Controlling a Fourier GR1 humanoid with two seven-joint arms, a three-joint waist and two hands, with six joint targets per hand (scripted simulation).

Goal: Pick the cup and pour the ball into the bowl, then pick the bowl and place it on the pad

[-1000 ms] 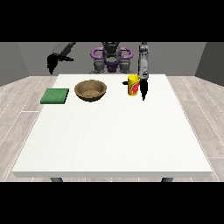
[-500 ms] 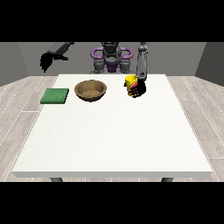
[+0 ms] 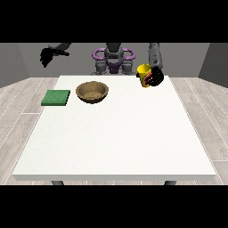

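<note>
Yellow cup (image 3: pixel 144 75) held in the black hand at the view's right (image 3: pixel 156 77), at about 1 o'clock from tabletop (image 3: pixel 116 133) centre, near the far right corner. Cup tilted, lifted clear of the surface, mouth turned toward the view's left. Fingers of that hand curled round the cup's right side, covering most of that wall; only the left part and the rim in sight. Red streaks visible between the fingers; ball not separately distinguishable. Wooden bowl (image 3: pixel 92 92) upright on the tabletop at about 11 o'clock from centre, well apart from the cup, toward 8 o'clock of it. Bowl interior dark, contents hard to make out. Green pad (image 3: pixel 56 97) flat on the tabletop near the left edge, just beside the bowl at its 9 o'clock, not touching it. Hand at the view's left (image 3: pixel 46 57) raised above and beyond the far left corner, at about 11 o'clock, well apart from pad and bowl, holding nothing; fingers hanging downward, degree of curl not discernible. Robot torso (image 3: pixel 113 60) partly hidden behind the far edge.
</note>
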